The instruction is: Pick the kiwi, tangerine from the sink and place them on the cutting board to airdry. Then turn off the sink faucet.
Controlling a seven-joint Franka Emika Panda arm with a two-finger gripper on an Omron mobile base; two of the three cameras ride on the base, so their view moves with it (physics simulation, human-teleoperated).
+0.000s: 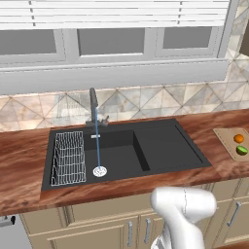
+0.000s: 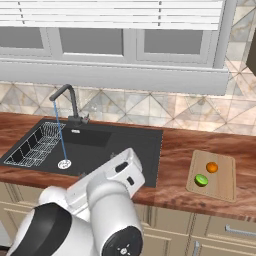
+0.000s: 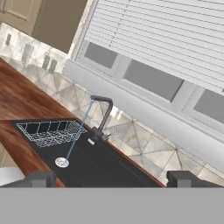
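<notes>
Two fruits lie on the cutting board (image 2: 212, 176), both clear of the sink (image 2: 130, 145). From the left of the scene: a wire rack (image 1: 68, 158) occupies the left end of the black sink, with the round silver drain (image 1: 99, 171) just beside it on the floor of the deep basin. The sink faucet (image 1: 94, 109) stands upright at the far rim behind that basin — a thin blue stream of water (image 1: 97, 141) drops from its spout onto the drain, so the tap is on. To the right of the deep basin lies the shallower flat basin (image 1: 168, 146), then a stretch of reddish wood counter (image 2: 177, 145). Farther right, well apart from the sink, the pale cutting board rests flat on the counter; on it the tangerine (image 2: 212, 167) sits on the far side and the kiwi (image 2: 201, 180) just beside it, nearer and slightly left. The white arm rises near the cabinet fronts below the counter edge. In the hand view the gripper (image 3: 114, 178) looks toward the faucet, its two dark fingertips (image 3: 41, 178) spread wide apart with nothing between them.
</notes>
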